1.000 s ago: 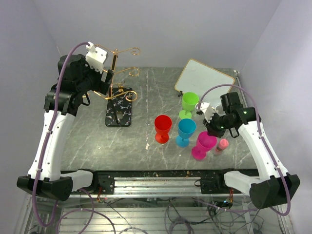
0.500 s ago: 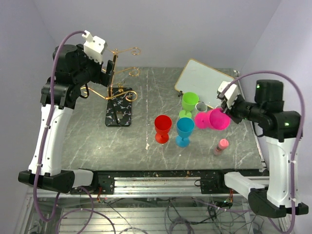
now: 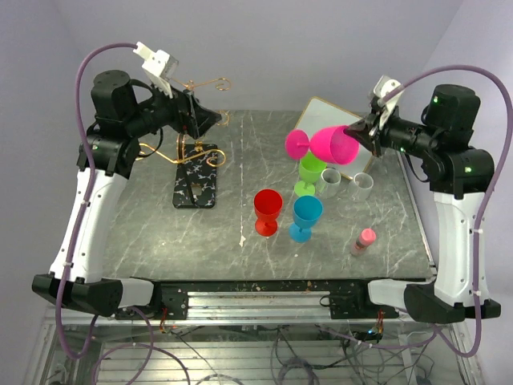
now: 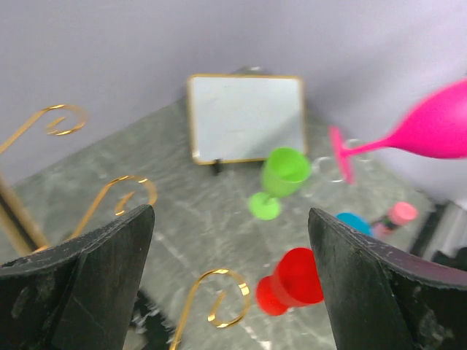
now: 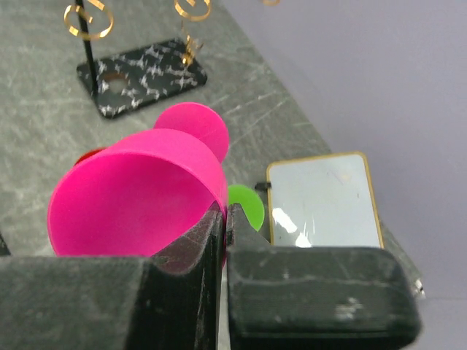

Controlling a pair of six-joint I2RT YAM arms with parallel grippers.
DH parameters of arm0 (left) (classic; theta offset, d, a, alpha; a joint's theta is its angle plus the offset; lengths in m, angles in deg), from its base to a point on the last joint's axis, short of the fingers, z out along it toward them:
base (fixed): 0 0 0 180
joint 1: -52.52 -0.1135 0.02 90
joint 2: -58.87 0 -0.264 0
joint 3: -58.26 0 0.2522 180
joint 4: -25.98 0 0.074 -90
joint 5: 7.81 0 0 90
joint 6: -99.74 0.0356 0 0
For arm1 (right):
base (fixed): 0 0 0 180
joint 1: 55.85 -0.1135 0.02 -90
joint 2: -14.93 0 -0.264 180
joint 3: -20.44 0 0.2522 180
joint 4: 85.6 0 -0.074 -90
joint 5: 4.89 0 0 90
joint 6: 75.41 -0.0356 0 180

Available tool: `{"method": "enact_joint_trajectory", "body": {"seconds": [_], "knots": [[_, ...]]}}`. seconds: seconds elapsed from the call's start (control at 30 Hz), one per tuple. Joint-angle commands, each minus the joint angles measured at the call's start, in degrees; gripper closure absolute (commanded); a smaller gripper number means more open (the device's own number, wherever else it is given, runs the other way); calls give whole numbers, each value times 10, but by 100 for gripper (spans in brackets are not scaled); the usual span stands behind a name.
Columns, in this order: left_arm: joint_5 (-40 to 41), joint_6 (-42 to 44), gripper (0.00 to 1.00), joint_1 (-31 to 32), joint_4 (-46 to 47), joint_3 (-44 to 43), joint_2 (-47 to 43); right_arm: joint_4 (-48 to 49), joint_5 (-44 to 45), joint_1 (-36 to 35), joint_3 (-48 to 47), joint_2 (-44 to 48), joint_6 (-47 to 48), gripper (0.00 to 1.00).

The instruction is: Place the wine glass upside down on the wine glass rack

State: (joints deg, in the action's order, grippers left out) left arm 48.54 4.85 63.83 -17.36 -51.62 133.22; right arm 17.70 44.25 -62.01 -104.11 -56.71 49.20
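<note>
The right tool (image 5: 225, 219) is closed on the rim of the pink wine glass (image 3: 327, 144). It holds the glass on its side in the air above the surface (image 3: 240, 160), with the foot pointing toward the wine glass rack (image 3: 189, 132). The rack stands well apart at the far left. From above, the left arm (image 3: 88, 208) covers much of its gold branches.

The left tool (image 4: 230, 222) hangs by the rack's upper arms, jaws spread wide and gripping nothing. Its wrist view is blurred, and the rack shows only as curled ends with the stem cut off. Two small cups (image 3: 330, 178) are faint rings there, and one finger hides most of the blue glass (image 3: 305, 215). In the right wrist view the pink bowl covers most of the green glass (image 3: 311, 168) and nearly all of the red glass (image 3: 268, 210).
</note>
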Motion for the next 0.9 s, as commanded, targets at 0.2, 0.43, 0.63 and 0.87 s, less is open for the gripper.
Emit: {"method": "enact_joint_trajectory", "body": {"seconds": [0.2, 0.43, 0.63, 0.87], "knots": [[-133, -192, 7, 86, 155, 49, 44, 307, -65, 2, 27, -26, -251, 100], [-106, -219, 9, 122, 171, 39, 83, 345, -100, 1, 28, -54, -300, 100], [-76, -198, 22, 137, 158, 11, 115, 353, -119, 1, 44, -53, -303, 100], [-88, -205, 40, 146, 167, -8, 140, 356, -123, 1, 66, -45, -298, 100]]}}
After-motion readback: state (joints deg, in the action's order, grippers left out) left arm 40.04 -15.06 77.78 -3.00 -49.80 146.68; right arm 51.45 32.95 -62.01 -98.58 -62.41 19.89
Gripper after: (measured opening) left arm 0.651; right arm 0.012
